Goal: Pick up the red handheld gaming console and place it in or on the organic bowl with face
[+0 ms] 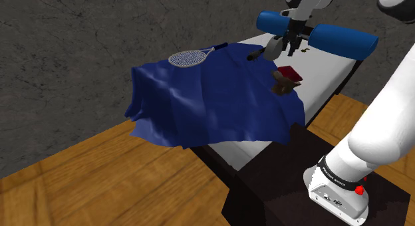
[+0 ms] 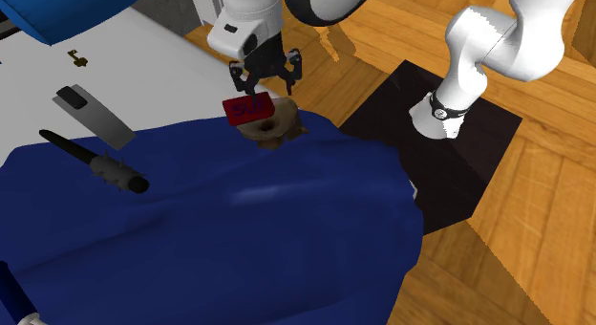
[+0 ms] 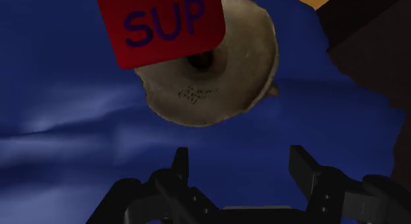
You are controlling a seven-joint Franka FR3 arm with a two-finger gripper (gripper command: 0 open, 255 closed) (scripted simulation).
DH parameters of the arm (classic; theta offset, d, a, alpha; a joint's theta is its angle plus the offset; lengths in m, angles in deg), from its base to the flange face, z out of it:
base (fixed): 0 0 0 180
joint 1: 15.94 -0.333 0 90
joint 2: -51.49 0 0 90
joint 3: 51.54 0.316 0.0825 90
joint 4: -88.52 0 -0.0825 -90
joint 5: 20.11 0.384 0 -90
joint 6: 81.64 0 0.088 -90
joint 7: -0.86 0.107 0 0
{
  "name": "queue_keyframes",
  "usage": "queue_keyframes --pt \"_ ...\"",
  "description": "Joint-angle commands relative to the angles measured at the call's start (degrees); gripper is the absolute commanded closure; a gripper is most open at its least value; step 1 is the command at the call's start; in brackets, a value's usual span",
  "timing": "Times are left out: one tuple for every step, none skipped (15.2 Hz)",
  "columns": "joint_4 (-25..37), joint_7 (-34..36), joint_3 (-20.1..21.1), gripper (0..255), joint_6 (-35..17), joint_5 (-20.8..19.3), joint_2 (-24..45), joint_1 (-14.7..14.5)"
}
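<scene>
The red handheld console (image 3: 161,25), marked "SUP" in blue, lies tilted across the rim of a tan, rough bowl (image 3: 224,78). The bowl sits on a blue cloth (image 3: 66,124). My gripper (image 3: 240,165) hovers above them, open, with nothing between its fingers. In the second exterior view the gripper (image 2: 266,79) hangs just over the console (image 2: 248,109) and bowl (image 2: 277,129) without touching either. From the shoulder view the console (image 1: 290,73) rests on the bowl (image 1: 284,86) below the gripper (image 1: 287,50).
The blue cloth (image 1: 213,102) drapes over a white table (image 1: 326,75). A tennis racket (image 1: 193,56) lies on the cloth's far side. Two blue cushions (image 1: 342,40) stand behind the gripper. A dark stick-like object (image 2: 95,165) and a grey flat piece (image 2: 95,118) lie nearby.
</scene>
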Motion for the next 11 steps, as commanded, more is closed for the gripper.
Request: queue_keyframes --pt "8.7 5.3 -0.9 0 6.7 2.2 8.6 1.6" --pt "13.7 8.1 -1.4 0 10.6 3.5 13.3 2.8" --pt "18.8 10.9 -1.8 0 14.7 4.8 18.0 4.3" --pt "24.2 13.7 -2.1 0 18.9 6.2 22.7 6.1" --pt "29.8 16.6 -2.3 0 23.3 7.5 27.3 8.2" --pt "30.7 17.1 -2.2 0 24.0 7.7 28.0 8.6" --pt "29.4 17.1 -2.2 0 23.1 7.5 27.6 8.4" --pt "28.1 17.1 -2.2 0 22.1 7.5 27.3 8.1" --pt "26.9 17.1 -2.2 0 21.2 7.4 27.0 7.9" --pt "25.7 17.1 -2.3 0 20.3 7.3 26.8 7.6" --pt "24.6 17.1 -2.3 0 19.4 7.3 26.5 7.4"
